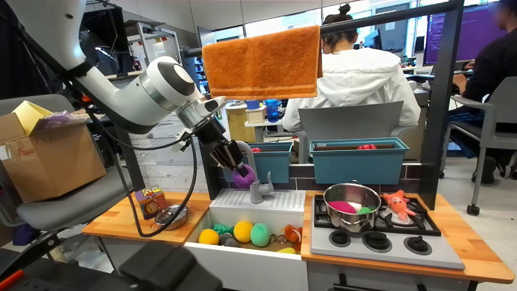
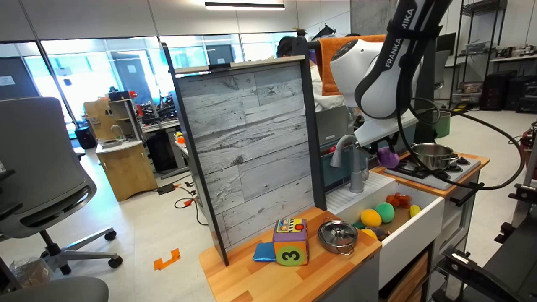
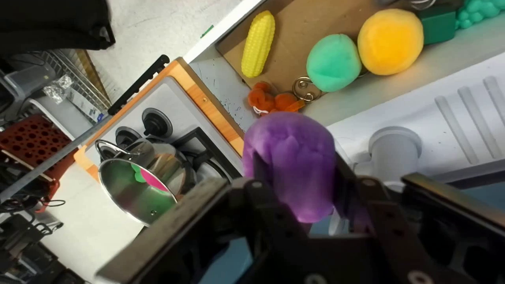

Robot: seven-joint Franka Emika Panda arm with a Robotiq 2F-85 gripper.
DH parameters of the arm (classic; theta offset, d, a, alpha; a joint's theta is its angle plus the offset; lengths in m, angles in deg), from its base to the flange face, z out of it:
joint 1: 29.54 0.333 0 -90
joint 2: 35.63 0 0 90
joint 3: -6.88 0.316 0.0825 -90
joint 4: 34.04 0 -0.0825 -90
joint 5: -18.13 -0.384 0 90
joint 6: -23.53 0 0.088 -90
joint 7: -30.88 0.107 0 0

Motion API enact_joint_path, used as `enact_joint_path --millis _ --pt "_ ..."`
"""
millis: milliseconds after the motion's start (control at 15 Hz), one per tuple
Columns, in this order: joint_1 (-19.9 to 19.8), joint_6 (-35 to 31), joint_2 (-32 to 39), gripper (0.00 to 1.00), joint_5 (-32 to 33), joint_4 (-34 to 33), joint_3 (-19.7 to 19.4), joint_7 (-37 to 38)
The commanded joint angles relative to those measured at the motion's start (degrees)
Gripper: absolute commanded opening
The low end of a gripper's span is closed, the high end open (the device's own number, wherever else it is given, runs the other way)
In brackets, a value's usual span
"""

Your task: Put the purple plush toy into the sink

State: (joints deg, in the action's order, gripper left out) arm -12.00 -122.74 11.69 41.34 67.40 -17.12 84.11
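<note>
My gripper [image 3: 296, 167] is opening around the purple plush toy [image 3: 290, 146], with a finger on each side of it. In both exterior views the toy [image 1: 243, 177] [image 2: 388, 157] hangs in the air beside the grey faucet [image 1: 256, 190] [image 2: 356, 178], above counter height. The gripper [image 1: 241, 166] [image 2: 387, 146] points downward at a tilt. The white sink [image 1: 246, 264] [image 2: 419, 226] lies below, towards the front. In the wrist view the sink's brown bottom [image 3: 298, 33] shows beyond the toy.
The sink holds a green ball [image 3: 333, 63], a yellow ball [image 3: 390, 41], toy corn [image 3: 258, 43] and an orange toy [image 3: 272, 96]. The stove beside it bears a steel pot [image 1: 351, 208] and a red-orange plush [image 1: 399, 205]. Blue planters [image 1: 359, 161] stand behind; a cube [image 2: 290, 245] and lidded pan [image 2: 337, 237] sit opposite.
</note>
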Motion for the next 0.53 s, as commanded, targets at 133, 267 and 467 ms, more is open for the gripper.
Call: enact_joint_path --millis 133,267,467 --pt "1.3 0.6 1.0 0.87 2.7 -2.2 -1.0 3.5" --pt "1.2 0.7 1.1 1.0 2.9 -2.4 -0.9 3.9" --pt "1.2 0.9 0.9 1.0 3.0 -2.3 -0.9 4.2"
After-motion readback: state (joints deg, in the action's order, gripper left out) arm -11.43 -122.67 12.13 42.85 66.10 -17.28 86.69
